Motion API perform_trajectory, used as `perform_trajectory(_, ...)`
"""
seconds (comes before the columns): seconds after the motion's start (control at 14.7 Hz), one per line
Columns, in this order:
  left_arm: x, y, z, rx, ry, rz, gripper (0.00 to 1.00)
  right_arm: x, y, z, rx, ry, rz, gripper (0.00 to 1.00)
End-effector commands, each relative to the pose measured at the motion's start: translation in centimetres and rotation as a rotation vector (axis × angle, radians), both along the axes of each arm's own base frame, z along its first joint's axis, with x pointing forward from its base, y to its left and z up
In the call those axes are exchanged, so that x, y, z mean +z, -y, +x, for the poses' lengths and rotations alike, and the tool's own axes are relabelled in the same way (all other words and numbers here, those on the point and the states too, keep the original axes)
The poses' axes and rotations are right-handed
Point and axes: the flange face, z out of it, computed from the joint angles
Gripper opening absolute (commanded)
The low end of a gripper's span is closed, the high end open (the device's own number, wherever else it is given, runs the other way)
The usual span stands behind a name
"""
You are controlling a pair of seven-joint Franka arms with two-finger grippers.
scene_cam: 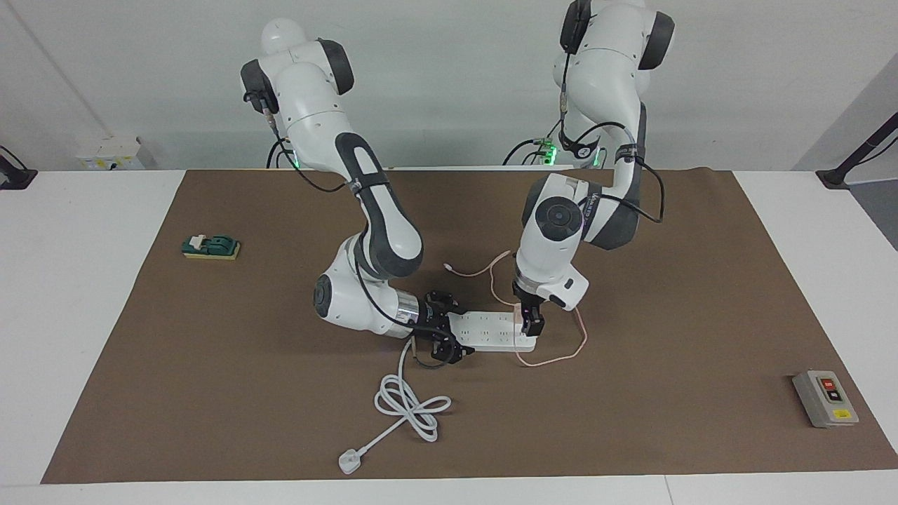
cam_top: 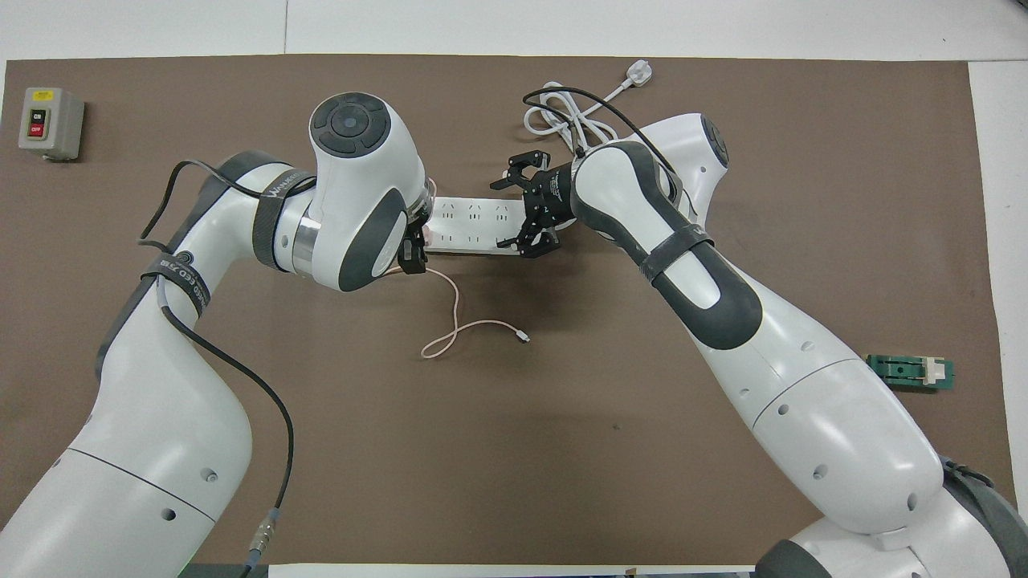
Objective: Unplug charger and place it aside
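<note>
Left gripper [scene_cam: 527,319] down on charger [scene_cam: 521,317] at strip [scene_cam: 491,332] end.
Fingers spread about it, seemingly ungripped; pull lies straight up; right gripper [scene_cam: 449,328] straddles the strip's other end, spread.

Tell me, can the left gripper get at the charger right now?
Probably yes. The left gripper hangs right over the charger at the power strip's end toward the left arm, nothing between them. The right gripper straddles the strip's other end, out of the way.
</note>
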Motion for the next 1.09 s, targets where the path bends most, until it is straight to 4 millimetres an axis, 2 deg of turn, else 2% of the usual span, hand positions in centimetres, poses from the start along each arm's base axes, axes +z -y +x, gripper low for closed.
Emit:
perform_trajectory(0.0,0.4,-0.6,-0.8,-0.018,0.028,0.006,0.94,-1.4,0.3,-0.4,0.008,0.020,-0.001,1.00)
perform_trajectory(0.27,-0.2,-0.9,-1.3,-0.022,0.042,-0.001,0.91,-1.3,1.2,-0.3,0.007,0.014,0.013,1.00)
perform_trajectory(0.48,-0.4,-1.1,-1.4,-0.034,0.044,0.014,0.82,-1.3,0.4,-0.8,0.015,-0.001,0.016,1.00)
perform_trajectory(0.61,-0.2,-0.8,-1.5,-0.042,0.050,0.019,0.67,-1.4,0.1,-1.0,0.011,-0.013,0.014,1.00)
perform_trajectory(0.75,-0.2,-0.7,-1.6,-0.058,0.050,0.025,0.32,-1.4,-0.1,-1.2,0.010,-0.025,0.014,1.00)
perform_trajectory(0.88,-0.2,-0.7,-1.6,-0.075,0.061,0.042,0.02,-1.7,-0.1,-1.5,0.011,-0.027,0.009,1.00)
perform_trajectory(1.02,-0.2,-0.6,-1.7,-0.078,0.061,0.042,0.00,-1.6,0.0,-1.5,0.010,-0.030,0.009,1.00)
